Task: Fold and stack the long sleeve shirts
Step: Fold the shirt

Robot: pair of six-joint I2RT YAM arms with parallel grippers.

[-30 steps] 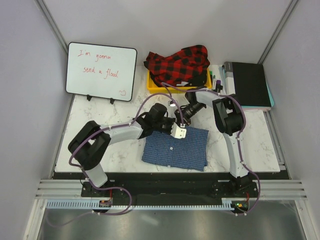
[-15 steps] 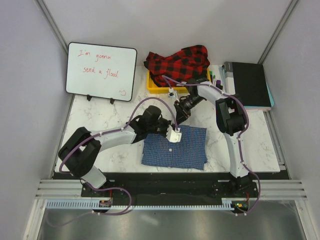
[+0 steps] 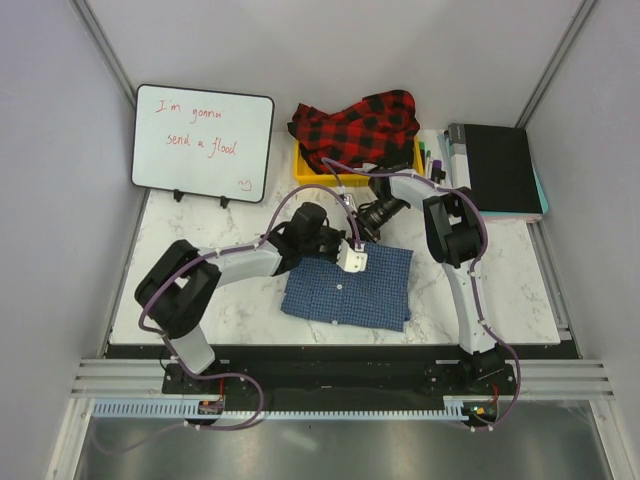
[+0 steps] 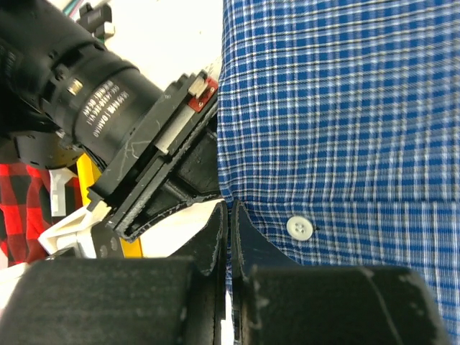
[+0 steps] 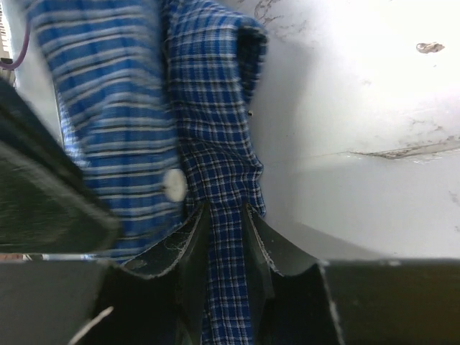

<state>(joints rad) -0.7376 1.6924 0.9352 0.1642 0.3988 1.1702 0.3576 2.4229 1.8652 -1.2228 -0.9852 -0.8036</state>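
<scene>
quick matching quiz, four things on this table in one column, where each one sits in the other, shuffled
Things:
1. blue fine-check cloth shirt
2. red-and-black plaid cloth shirt
3. white rectangular whiteboard with red writing
4. black flat rectangular notebook

Places:
A. heaped on the yellow plastic tray at the back
B. standing at the back left
C. lying on the white marble table, mid-table
D. lying at the back right

Pairs: 1-C, 2-A, 3-B, 4-D

Both arms are reaching out and bending in toward each other, wrists nearly touching. The left gripper (image 3: 352,258) is pressing its fingers (image 4: 208,237) tight together, pinching the blue shirt (image 3: 350,290) at its edge. The right gripper (image 3: 360,238) is at a fold of it, not squeezing yet — fingers (image 5: 185,237) nearly closed.
</scene>
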